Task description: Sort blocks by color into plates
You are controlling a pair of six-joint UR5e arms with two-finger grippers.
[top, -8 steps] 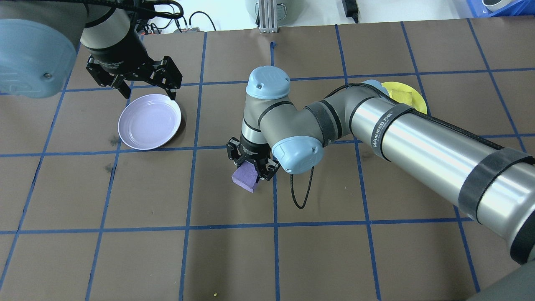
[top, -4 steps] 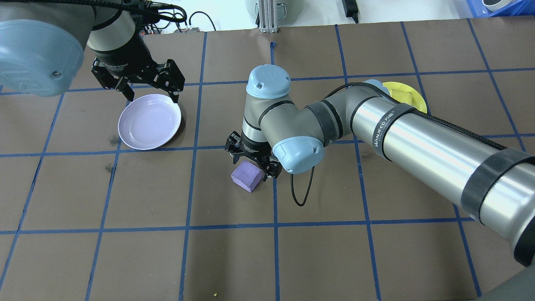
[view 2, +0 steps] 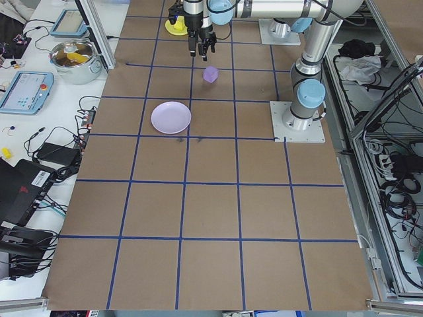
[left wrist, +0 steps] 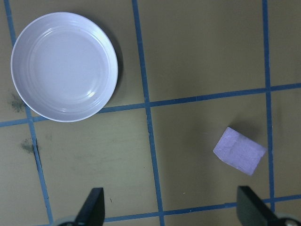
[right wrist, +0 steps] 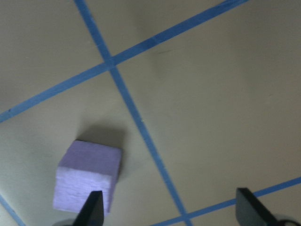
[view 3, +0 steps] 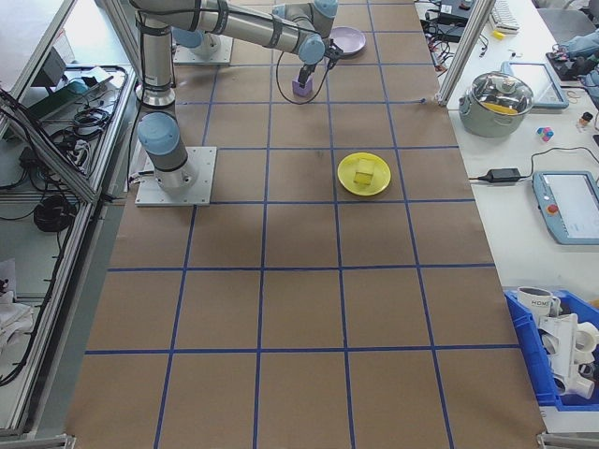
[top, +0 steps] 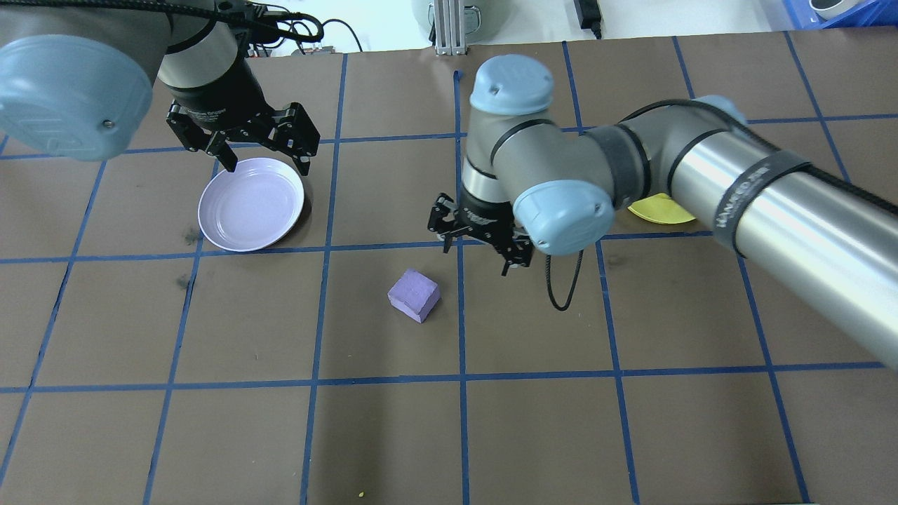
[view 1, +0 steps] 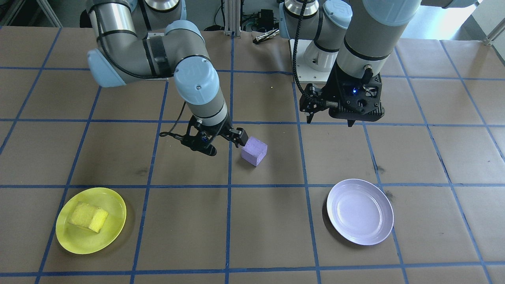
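Note:
The light purple block [top: 414, 294] lies free on the brown table near its middle, also visible as purple block [view 1: 254, 152]. My right gripper [top: 477, 247] hovers open just beyond and to the right of it; in the right wrist view the purple block [right wrist: 87, 174] sits by the left fingertip [right wrist: 92, 207]. My left gripper [top: 259, 151] hangs open high over bare table beside the empty lavender plate [top: 251, 203]. The left wrist view holds both the lavender plate [left wrist: 64, 66] and the purple block [left wrist: 240, 150]. The yellow block [view 1: 88, 217] rests in the yellow plate [view 1: 79, 240].
Blue tape lines divide the brown table cover into squares. A black cable loop [top: 561, 287] dangles from the right wrist. The right arm covers most of the yellow plate [top: 659, 209] in the overhead view. A lidded pot [view 3: 505, 94] stands on a side bench.
My right gripper opened, let go of the purple block on the table, then rose and drew back to the right. The left gripper drifted slightly right over bare table beside the lavender plate.

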